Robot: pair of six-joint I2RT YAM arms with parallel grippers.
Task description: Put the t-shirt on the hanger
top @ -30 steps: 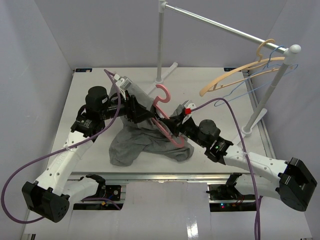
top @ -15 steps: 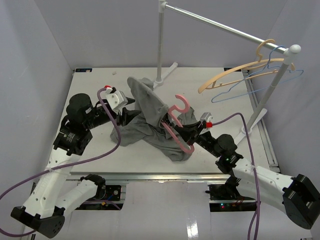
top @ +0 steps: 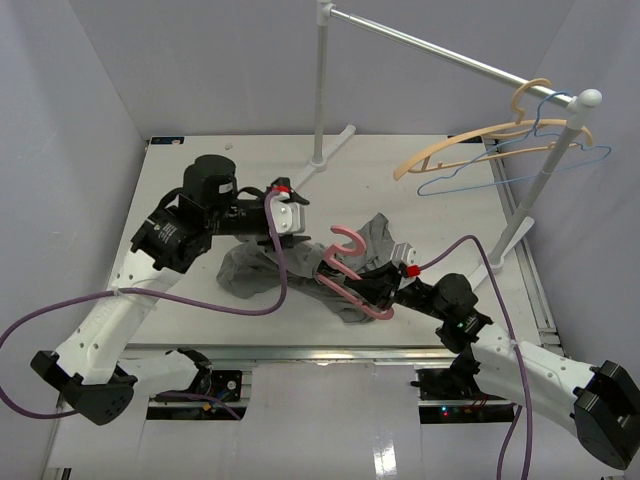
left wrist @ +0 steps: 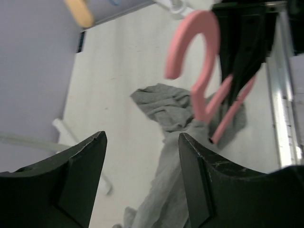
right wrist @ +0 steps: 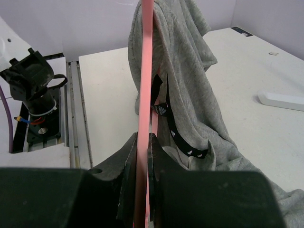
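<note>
The pink hanger [top: 352, 277] is held upright over the table's near middle, hook up. My right gripper [top: 385, 290] is shut on its lower bar, and its wrist view shows the jaws [right wrist: 143, 137] clamped on the pink bar [right wrist: 144, 71]. The grey t-shirt [top: 255, 270] lies crumpled on the table, with one part draped over the hanger's far shoulder [top: 378, 235]. That drape hangs beside the bar in the right wrist view [right wrist: 185, 66], black neck tape showing. My left gripper [top: 300, 235] is open and empty above the shirt [left wrist: 164, 199], facing the hanger hook [left wrist: 202, 57].
A white clothes rack stands at the back, with a post base [top: 335, 145] and a right post [top: 545, 175]. A tan wooden hanger [top: 450, 150] and a blue wire hanger [top: 500, 172] hang on its rail. The table's near edge rail [top: 300, 350] runs just below the shirt.
My left gripper has turned above the shirt. The raised fold of the shirt has dropped. The hanger and right gripper have shifted toward the table's near edge.
</note>
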